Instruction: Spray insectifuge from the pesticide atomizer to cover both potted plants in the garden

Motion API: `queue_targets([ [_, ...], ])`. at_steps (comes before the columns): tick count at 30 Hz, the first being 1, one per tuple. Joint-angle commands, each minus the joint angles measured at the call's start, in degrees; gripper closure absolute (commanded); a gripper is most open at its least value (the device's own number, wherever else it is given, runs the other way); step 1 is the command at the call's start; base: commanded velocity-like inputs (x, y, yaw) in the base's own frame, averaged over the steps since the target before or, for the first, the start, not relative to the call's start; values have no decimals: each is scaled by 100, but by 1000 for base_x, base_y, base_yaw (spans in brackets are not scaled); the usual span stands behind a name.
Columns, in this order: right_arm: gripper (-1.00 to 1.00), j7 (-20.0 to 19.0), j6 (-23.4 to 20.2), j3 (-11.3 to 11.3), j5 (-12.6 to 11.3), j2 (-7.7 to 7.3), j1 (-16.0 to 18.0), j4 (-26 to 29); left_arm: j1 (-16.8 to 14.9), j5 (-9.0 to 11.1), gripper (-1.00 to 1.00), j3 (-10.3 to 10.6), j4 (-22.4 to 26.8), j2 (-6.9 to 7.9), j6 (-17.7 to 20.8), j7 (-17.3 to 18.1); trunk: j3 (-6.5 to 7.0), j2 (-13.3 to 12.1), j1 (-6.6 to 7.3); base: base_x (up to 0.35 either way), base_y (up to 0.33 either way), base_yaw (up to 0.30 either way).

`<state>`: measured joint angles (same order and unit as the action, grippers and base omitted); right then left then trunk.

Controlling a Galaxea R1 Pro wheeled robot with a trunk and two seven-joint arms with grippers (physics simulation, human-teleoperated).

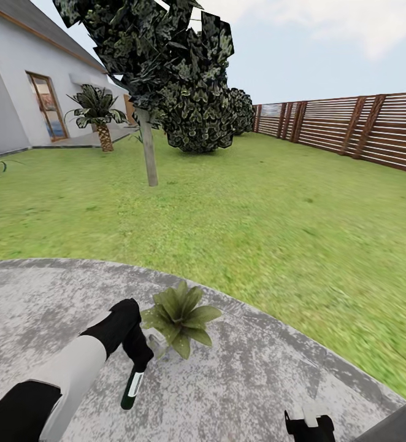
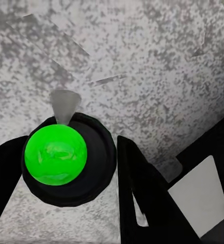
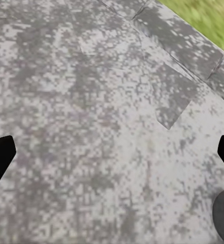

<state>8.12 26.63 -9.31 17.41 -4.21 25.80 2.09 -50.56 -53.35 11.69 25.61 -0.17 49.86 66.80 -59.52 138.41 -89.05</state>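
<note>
Green lawn [image 1: 240,209] fills most of the head view, brown horizontal-slat fence [image 1: 362,129] along its far right edge. White house [image 1: 19,86] far left with a glazed door [image 1: 46,105]. Dark leafy tree [image 1: 160,55] on a pale trunk stands mid-lawn, a rounded dark bush [image 1: 206,116] behind it, 1 palm [image 1: 99,113] near the house.

Round grey speckled patio [image 1: 240,380] takes the near ground, its curved rim meeting the grass.

Left arm [image 1: 62,374], white forearm with black wrist, reaches in from the lower left. 1 potted plant [image 1: 180,316], a rosette of pointed green leaves, sits on the patio near its rim, just right of the left tool.

Left tool [image 1: 131,374] points down, clenched on the pesticide atomizer [image 1: 132,387], a slim dark bottle with a pale band, hanging upright above the paving. Left wrist view: black fingers [image 2: 142,193] flank the bottle's dark round body, bright green cap [image 2: 55,155], pale grey nozzle [image 2: 64,105], paving beyond.

Right tool [image 1: 309,423] sits low at the bottom edge; in the right wrist view its black fingertips [image 3: 0,157] stand wide apart, released, over bare paving.
</note>
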Motion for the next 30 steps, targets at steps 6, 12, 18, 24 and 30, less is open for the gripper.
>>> queue_targets([
  [6, -100, 23, 18, -40, 61, -1, 4, -7, -403, -106, 100, 40, 325, -45, 305, 617, -6, 2, 1, 0, 0, 0],
  [12, -100, 23, 18, -39, 61, -1, 4, -7, -679, -132, 100, 61, 321, -46, 313, 837, -6, 2, 1, 0, 0, 0],
  [18, -100, 23, 18, -37, 61, -1, 4, -7, -654, -132, 100, 71, 270, 29, 312, 844, -6, 2, 1, 0, 0, 0],
  [24, -100, 23, 18, -36, 61, -1, 4, -7, 139, -160, 100, 114, 246, -22, 281, 756, -6, 2, 1, 0, 0, 0],
  [30, -100, 23, 18, -37, 61, -1, 4, -7, 273, -151, 100, 106, 239, -2, 278, 570, -6, 2, 1, 0, 0, 0],
])
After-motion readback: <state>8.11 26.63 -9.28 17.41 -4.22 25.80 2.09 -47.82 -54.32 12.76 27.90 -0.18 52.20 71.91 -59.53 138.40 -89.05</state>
